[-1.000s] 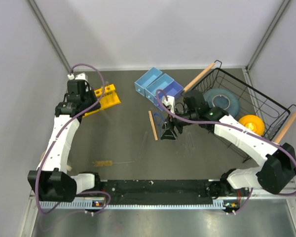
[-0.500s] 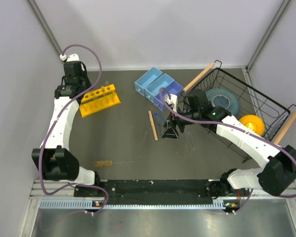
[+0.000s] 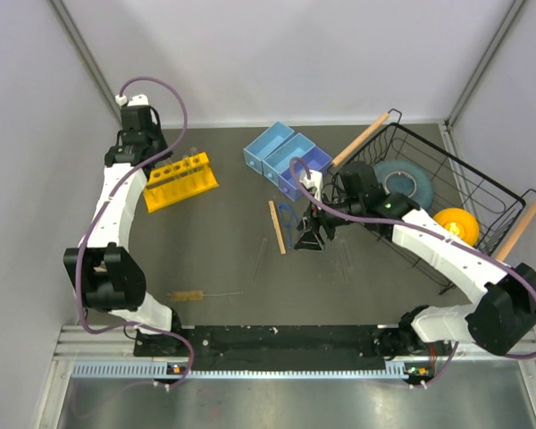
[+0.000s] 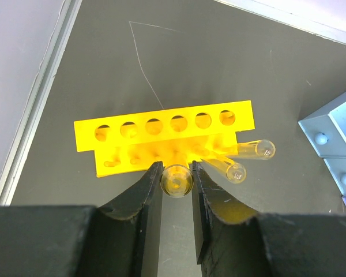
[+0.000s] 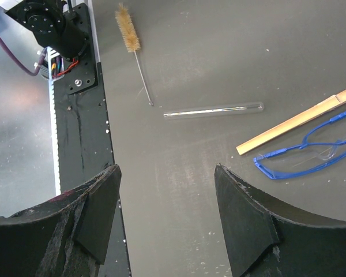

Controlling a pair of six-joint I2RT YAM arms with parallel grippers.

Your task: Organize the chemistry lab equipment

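Tube pinched by left gripper, two tubes in yellow rack, right gripper spread

1. Dark grey matte tabletop, w/ faint scuffs & a thin scratch line.
2. Plain pale grey walls on left, back & right sides.
3. Slanted alu. posts in both back corners.
4. Brushed metal ledge along near edge.
5. Light even, shadows soft.

Left claw is pinched nearly closed; right claw gapes wide, facing downward.
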